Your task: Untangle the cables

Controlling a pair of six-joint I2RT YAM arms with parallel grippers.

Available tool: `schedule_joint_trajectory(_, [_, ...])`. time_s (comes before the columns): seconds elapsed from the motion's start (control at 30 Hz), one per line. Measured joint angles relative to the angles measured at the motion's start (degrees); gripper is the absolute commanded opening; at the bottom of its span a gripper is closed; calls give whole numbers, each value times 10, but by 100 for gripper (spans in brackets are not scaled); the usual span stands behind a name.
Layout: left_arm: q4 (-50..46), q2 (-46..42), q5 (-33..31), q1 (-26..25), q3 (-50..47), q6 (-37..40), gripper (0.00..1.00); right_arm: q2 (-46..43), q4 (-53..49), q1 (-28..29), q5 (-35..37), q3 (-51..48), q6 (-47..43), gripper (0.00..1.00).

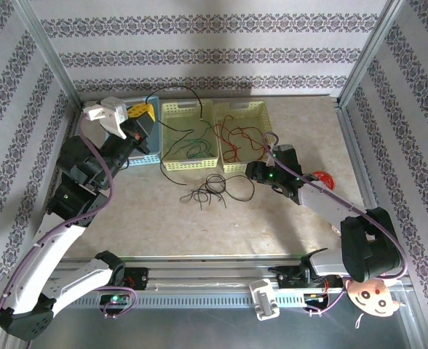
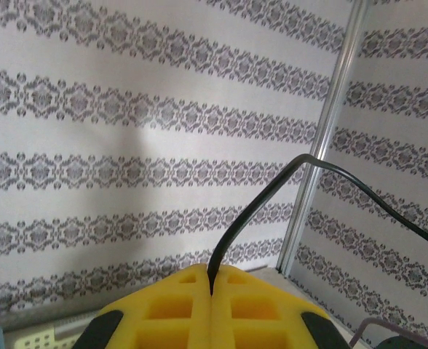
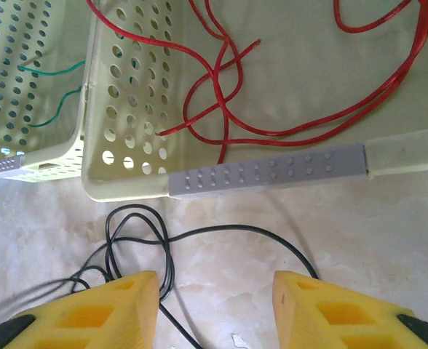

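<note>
At the back left of the table (image 1: pixel 163 225), the left gripper (image 2: pixel 212 291) was clenched partway along a black cable (image 2: pixel 271 185), which arched up and over toward the middle basket (image 1: pixel 179 109), where the green cables (image 1: pixel 192 145) lay. In front of the baskets, a loose tangle of black cables (image 1: pixel 212 190) sat on the bare tabletop, and the right gripper (image 3: pixel 215 287) hovered just above it with its jaws spread apart, gripping nothing. The red cables (image 3: pixel 220 87) lay looped in the right basket (image 3: pixel 265 174), just beyond that gripper.
</note>
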Motion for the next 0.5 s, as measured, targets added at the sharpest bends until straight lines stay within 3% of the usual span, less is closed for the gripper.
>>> schedule_joint_trajectory(0.17, [12,1,-13,0,0,11,0,0,3,0,0,-1,0,45])
schedule_joint_trajectory(0.33, [-3,48,-120,4,35,20,0,0,3,0,-1,-1,0,45])
schedule_joint_trajectory(0.5, [-71,162,-174,72,129,-4,0,0,3,0,-8,-1,-2,45])
